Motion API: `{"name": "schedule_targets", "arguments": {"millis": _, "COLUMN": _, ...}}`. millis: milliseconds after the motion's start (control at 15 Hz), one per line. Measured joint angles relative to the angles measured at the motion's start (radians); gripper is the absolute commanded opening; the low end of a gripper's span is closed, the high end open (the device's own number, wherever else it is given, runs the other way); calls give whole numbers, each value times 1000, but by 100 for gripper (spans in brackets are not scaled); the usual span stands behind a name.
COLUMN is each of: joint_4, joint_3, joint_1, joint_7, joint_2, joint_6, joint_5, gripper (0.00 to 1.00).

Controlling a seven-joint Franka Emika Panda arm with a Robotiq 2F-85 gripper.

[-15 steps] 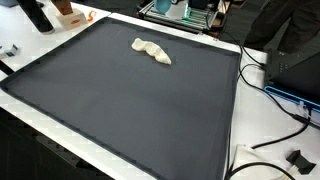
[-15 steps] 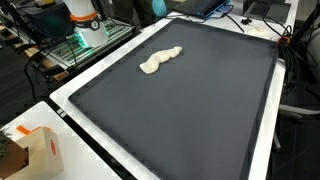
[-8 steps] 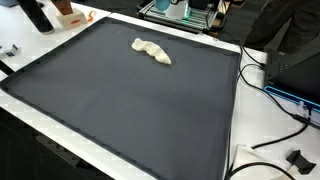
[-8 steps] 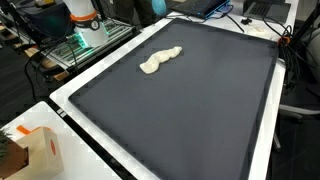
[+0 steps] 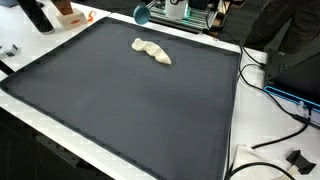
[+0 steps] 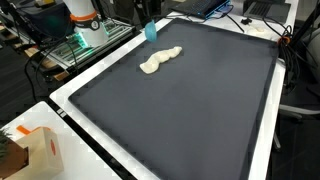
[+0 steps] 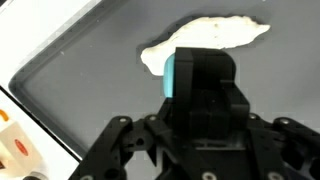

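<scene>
Cloth (image 5: 152, 50), white and scrunched up, lies on the big dark mat (image 5: 120, 110) that covers the tabletop, close to one edge. The jaws hang in the air by that edge, near the cloth but not touching it. I cannot tell if they are open or shut.

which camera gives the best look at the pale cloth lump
An exterior view: the cloth lump lies whole and unblocked. In an exterior view it's whole but smaller; the wrist view's gripper hides part.
</scene>
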Motion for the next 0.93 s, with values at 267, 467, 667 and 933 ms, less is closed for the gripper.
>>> {"name": "schedule_targets", "arguments": {"millis": 267, "joint_4": 16, "joint_3": 31, "joint_1": -4, "joint_7": 283, "joint_2": 121, "joint_6": 10, "joint_5": -273, "gripper": 25}}
{"name": "schedule_targets", "arguments": {"millis": 467, "joint_4": 49, "joint_3": 34, "joint_1": 16, "joint_7": 473, "joint_2": 193, "joint_6": -67, "joint_5": -444, "gripper": 25}}
{"name": "schedule_targets", "arguments": {"millis": 667, "joint_4": 96, "joint_3": 30, "joint_1": 53, "joint_7": 604, "joint_2": 262, "joint_6": -206, "joint_5": -554, "gripper": 25}}
{"name": "schedule_targets", "arguments": {"millis": 933, "joint_4": 171, "joint_3": 19, "joint_1": 125, "joint_7": 677, "joint_2": 367, "joint_6": -424, "joint_5": -628, "gripper": 25}}
